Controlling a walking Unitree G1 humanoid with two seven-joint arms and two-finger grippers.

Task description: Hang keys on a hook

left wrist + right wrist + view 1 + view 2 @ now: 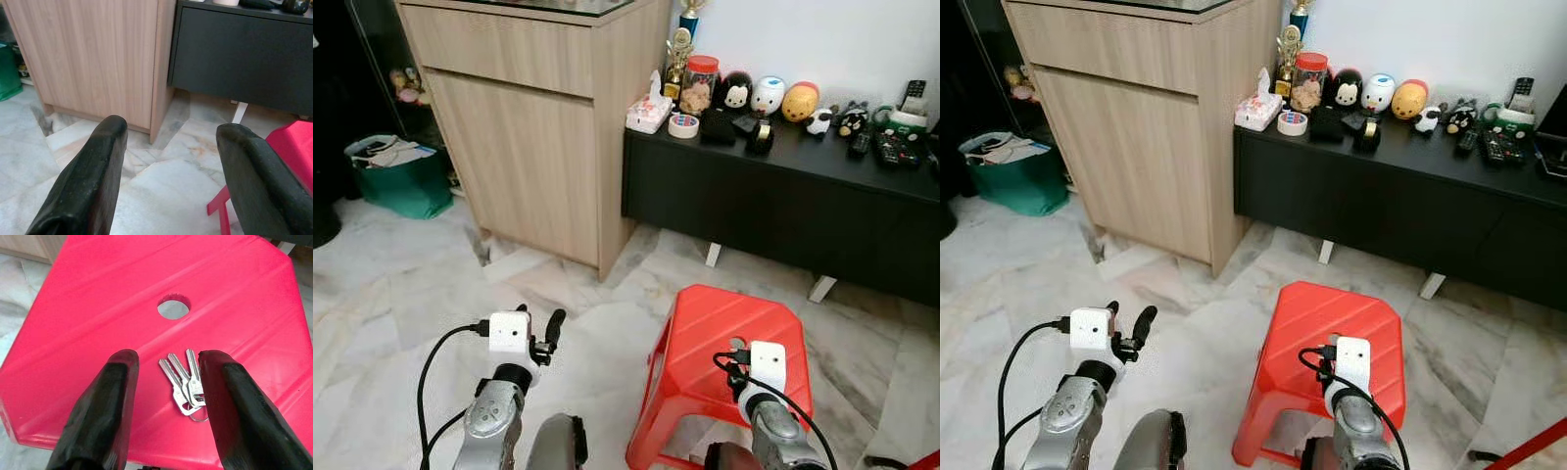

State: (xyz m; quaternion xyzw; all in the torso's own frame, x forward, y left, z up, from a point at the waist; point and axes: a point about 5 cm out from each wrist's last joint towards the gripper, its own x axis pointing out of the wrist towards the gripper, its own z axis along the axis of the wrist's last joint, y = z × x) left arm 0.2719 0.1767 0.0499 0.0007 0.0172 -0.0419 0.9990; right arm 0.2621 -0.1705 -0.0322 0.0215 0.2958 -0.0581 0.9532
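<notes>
Hovering low over the marble floor [401, 294], the left gripper [168, 161] has its two black fingers spread wide with nothing between them; ahead of it stand a wooden cabinet [524, 117] and, further left, a green bag [396, 176] of papers. Right of the cabinet runs a low black sideboard [783, 196], its top crowded: tissue box [649, 110], tape roll [683, 124], jar [699, 84], round toy figures [769, 95], remote controls [901, 147]. In front of it a red plastic stool [729, 343] sits on the floor. The right gripper [168, 382] hangs just above the stool seat, fingers parted and gripping nothing. The keys [183, 382], three silver ones on a ring, lie flat on the seat in the gap between those fingers, just short of the seat's round hole [173, 306]. No contact visible between fingers and keys.
</notes>
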